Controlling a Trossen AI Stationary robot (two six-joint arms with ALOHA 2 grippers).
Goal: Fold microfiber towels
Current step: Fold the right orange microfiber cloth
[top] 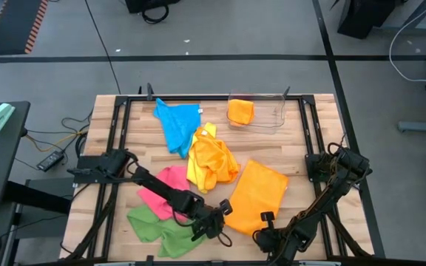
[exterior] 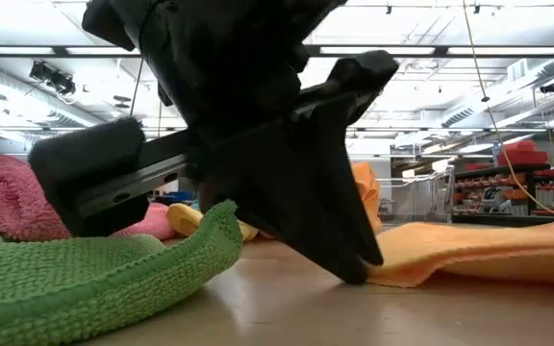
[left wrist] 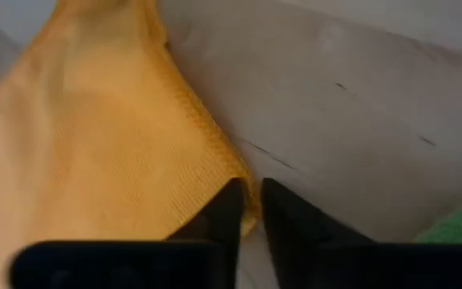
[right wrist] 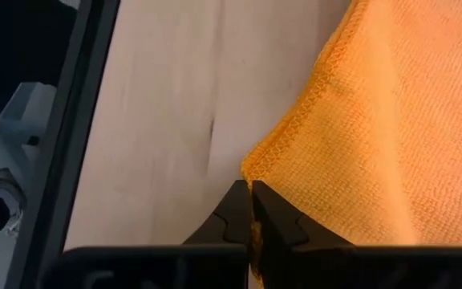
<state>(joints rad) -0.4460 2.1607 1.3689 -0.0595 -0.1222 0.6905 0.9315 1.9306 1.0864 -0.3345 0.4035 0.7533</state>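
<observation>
1. The flat orange towel [top: 256, 195] lies spread on the near right part of the wooden surface [top: 294, 148], one folded layer showing in the low view [exterior: 479, 255].
2. The left tool [top: 224, 216] sits at that towel's near left corner. In the left wrist view its two fingers [left wrist: 229, 210] stand close together with the corner of the orange cloth [left wrist: 95, 152] between them, a narrow gap still showing; it is closing on the orange towel.
3. The right tool [top: 266, 219] sits at the towel's near edge, by its near right corner. In the right wrist view its fingers [right wrist: 235, 210] are pressed together with the stitched hem of the orange cloth [right wrist: 367, 128] caught between the tips; it is clenched on the orange towel.
4. The green towel [top: 157, 227] lies crumpled at the near left of the surface, just beside the left arm; in the low view it fills the near left foreground [exterior: 85, 279].
5. The pink towel [top: 165, 192] lies bunched just behind the green one, partly under the left arm, and shows as a rose mound in the low view [exterior: 12, 197].
6. The yellow towel [top: 209, 159] is heaped at the middle of the surface, between the pink towel and the flat orange one.
7. The blue towel [top: 177, 122] lies crumpled at the far side, touching the yellow heap.
8. A clear plastic bin [top: 276, 118] stands at the far right of the surface and holds a second orange cloth [top: 240, 111], folded small.
</observation>
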